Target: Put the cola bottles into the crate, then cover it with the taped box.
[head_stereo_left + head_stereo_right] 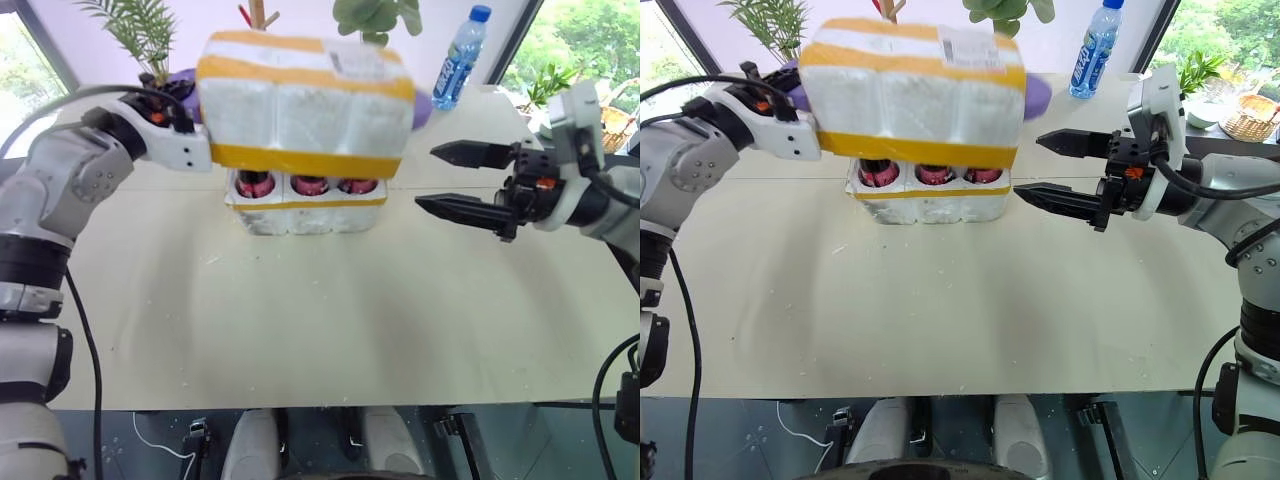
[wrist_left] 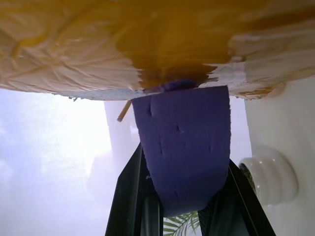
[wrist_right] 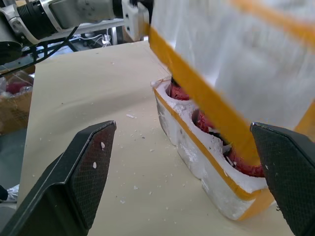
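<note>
Near the desk's far edge, the left gripper (image 1: pixel 190 125) is clamped on the taped box (image 1: pixel 305 105), light crumbly foam, above the crate (image 1: pixel 305 212); the right gripper (image 1: pixel 465 180) has its jaws apart

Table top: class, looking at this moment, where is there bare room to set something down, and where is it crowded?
Free: the wide strip of table between the crate and the near edge, and the patch beside the crate under the open right gripper. Crowded: the back, where the taped box, held by the left gripper, hangs over the crate, with a water bottle and plants behind.
</note>
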